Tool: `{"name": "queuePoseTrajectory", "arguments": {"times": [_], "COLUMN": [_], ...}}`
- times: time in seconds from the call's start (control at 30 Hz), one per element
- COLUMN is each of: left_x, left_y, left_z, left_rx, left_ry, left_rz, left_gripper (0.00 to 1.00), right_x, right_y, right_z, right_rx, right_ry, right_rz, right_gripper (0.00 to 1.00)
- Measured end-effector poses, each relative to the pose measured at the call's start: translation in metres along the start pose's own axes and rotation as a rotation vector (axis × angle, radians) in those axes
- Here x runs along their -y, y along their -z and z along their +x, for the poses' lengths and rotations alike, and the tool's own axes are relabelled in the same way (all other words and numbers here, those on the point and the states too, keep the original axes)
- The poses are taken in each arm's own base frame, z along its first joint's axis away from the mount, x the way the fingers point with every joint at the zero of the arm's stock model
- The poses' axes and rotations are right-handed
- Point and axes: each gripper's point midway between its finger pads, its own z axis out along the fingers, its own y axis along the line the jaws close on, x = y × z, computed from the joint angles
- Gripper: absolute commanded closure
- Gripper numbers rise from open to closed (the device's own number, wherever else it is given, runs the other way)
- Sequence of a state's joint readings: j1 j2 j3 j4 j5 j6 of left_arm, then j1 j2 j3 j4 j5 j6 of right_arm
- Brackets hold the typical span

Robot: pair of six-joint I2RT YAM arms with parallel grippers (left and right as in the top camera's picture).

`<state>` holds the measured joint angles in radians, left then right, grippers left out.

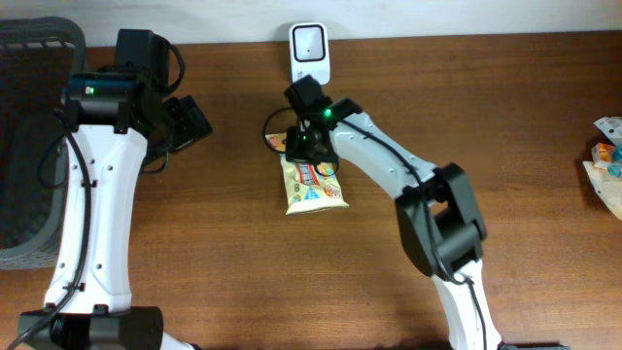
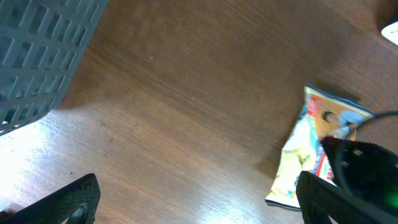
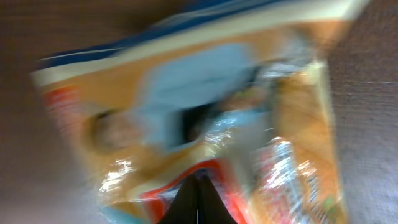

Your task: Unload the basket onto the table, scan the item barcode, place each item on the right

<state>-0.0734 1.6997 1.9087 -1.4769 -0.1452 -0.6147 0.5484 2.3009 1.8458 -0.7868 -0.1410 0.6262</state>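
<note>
The item is a yellow and orange snack bag (image 1: 315, 185) lying lengthwise on the brown table, just in front of the white barcode scanner (image 1: 309, 53) at the back edge. My right gripper (image 1: 303, 144) is at the bag's far end, shut and pinching its film. In the right wrist view the bag (image 3: 186, 93) fills the frame, blurred, with the two dark fingertips pressed together on it (image 3: 200, 180). My left gripper (image 1: 187, 124) hovers to the left, wide open and empty (image 2: 199, 208). In the left wrist view the bag (image 2: 298, 155) is at the right.
A grey plastic basket (image 1: 29, 146) stands at the table's left edge, its wall also in the left wrist view (image 2: 37, 56). Other packaged items (image 1: 607, 160) lie at the far right edge. The right arm's black cable loops beside the scanner.
</note>
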Motion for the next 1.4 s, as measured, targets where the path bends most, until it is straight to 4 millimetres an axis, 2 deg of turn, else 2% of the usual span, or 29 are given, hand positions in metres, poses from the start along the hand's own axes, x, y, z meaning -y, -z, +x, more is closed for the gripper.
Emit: {"name": "queuePoseTrajectory", "arguments": {"times": [0.03,0.23,0.4,0.43,0.63,0.7,0.77,0.8,0.9,0.97,1.03,1.1,1.2,1.3,1.4], "left_x": [0.0,0.0,0.0,0.0,0.0,0.0,0.0,0.0,0.0,0.0,0.0,0.0,0.0,0.0,0.0], "left_y": [0.0,0.0,0.0,0.0,0.0,0.0,0.0,0.0,0.0,0.0,0.0,0.0,0.0,0.0,0.0], "left_z": [0.0,0.0,0.0,0.0,0.0,0.0,0.0,0.0,0.0,0.0,0.0,0.0,0.0,0.0,0.0], "left_rx": [0.0,0.0,0.0,-0.001,0.0,0.0,0.0,0.0,0.0,0.0,0.0,0.0,0.0,0.0,0.0], "left_ry": [0.0,0.0,0.0,0.0,0.0,0.0,0.0,0.0,0.0,0.0,0.0,0.0,0.0,0.0,0.0], "left_rz": [0.0,0.0,0.0,0.0,0.0,0.0,0.0,0.0,0.0,0.0,0.0,0.0,0.0,0.0,0.0], "left_gripper": [0.01,0.01,0.01,0.01,0.01,0.01,0.01,0.01,0.01,0.01,0.01,0.01,0.01,0.01,0.01], "right_x": [0.003,0.001,0.007,0.007,-0.01,-0.011,-0.011,-0.01,-0.002,0.0,0.011,0.024,0.05,0.091,0.111], "right_y": [-0.007,-0.005,0.011,0.017,0.091,0.102,0.097,0.087,0.046,0.025,0.014,0.016,0.023,0.036,0.051], "right_z": [0.002,0.012,0.033,0.033,0.031,0.036,0.043,0.05,0.082,0.096,0.114,0.124,0.123,0.101,0.071], "right_rx": [-0.011,-0.066,-0.177,-0.19,-0.205,-0.213,-0.223,-0.238,-0.303,-0.325,-0.373,-0.416,-0.427,-0.403,-0.361], "right_ry": [-0.004,0.018,0.096,0.108,0.154,0.158,0.152,0.14,0.104,0.096,0.078,0.059,0.038,0.048,0.068], "right_rz": [0.009,-0.002,0.03,0.036,0.025,0.025,0.029,0.037,0.061,0.047,0.068,0.111,0.21,0.319,0.336], "right_gripper": [0.96,0.96,0.96,0.96,0.96,0.96,0.96,0.96,0.96,0.96,0.96,0.96,0.96,0.96,0.96]}}
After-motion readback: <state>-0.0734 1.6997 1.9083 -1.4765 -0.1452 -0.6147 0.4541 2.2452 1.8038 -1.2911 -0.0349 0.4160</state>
